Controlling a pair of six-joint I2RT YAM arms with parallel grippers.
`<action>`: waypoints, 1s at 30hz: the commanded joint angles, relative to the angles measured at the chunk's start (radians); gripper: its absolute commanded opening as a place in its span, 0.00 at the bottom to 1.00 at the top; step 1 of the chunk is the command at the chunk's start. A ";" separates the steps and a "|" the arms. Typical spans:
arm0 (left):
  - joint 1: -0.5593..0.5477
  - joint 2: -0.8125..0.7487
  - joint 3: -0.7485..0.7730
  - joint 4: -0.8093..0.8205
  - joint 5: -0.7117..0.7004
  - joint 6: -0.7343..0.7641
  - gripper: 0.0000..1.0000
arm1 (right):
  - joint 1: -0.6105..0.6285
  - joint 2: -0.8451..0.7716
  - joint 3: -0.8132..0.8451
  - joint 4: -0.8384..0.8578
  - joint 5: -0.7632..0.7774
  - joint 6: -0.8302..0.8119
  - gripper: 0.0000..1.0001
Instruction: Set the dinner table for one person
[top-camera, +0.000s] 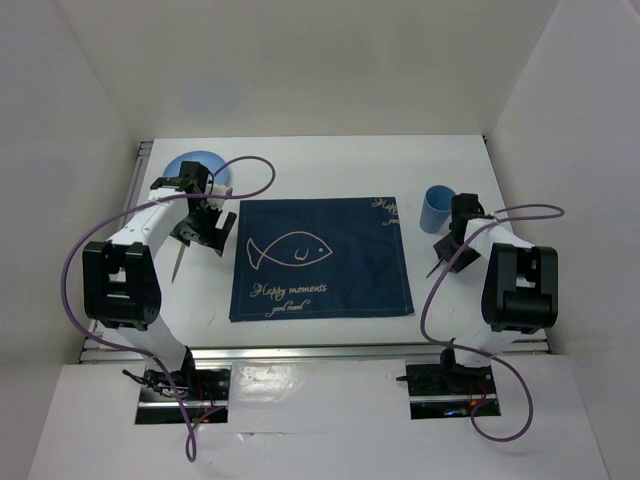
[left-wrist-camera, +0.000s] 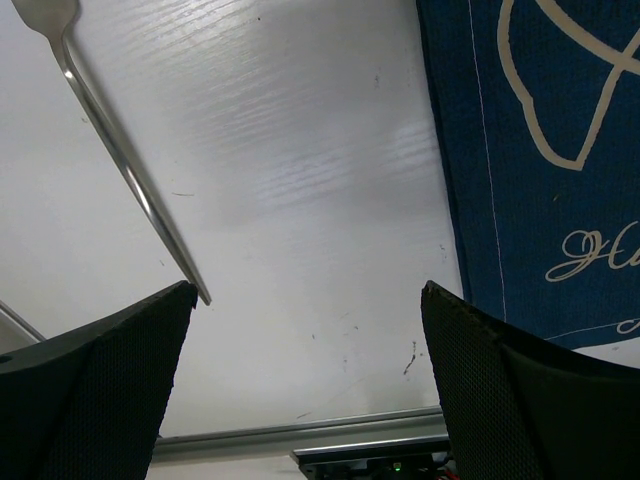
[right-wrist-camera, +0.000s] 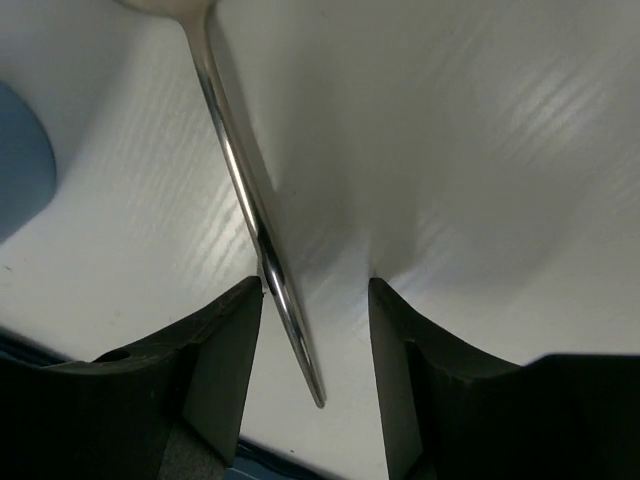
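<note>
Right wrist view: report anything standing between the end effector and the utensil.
Nothing visible stands between them. The utensil has its handle between the closing fingers of the right end effector.

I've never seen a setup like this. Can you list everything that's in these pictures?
table: 1, white, under everything
rail: 1, metal, along the table's near edge
placemat: 1, navy with a fish drawing, middle of the table
plate: 1, blue, far left, partly hidden by the left arm
cup: 1, blue, right of the placemat
left utensil: 1, silver, left of the placemat; type unclear
right utensil: 1, silver, right of the placemat; type unclear
cables: 2, purple, one looping off each arm
arms: 2, white and black
left tool: open, beside the left utensil
right tool: half open and closing, the right utensil's handle between its fingers
</note>
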 joint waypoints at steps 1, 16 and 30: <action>0.005 -0.038 -0.003 -0.001 -0.002 0.007 1.00 | -0.018 0.055 0.047 0.038 0.058 0.032 0.54; 0.023 -0.047 0.006 -0.019 -0.002 0.025 1.00 | -0.077 -0.115 0.009 0.021 0.201 -0.046 0.00; 0.023 -0.036 0.054 -0.038 0.007 0.016 1.00 | -0.077 -0.392 0.222 0.116 0.141 -0.440 0.00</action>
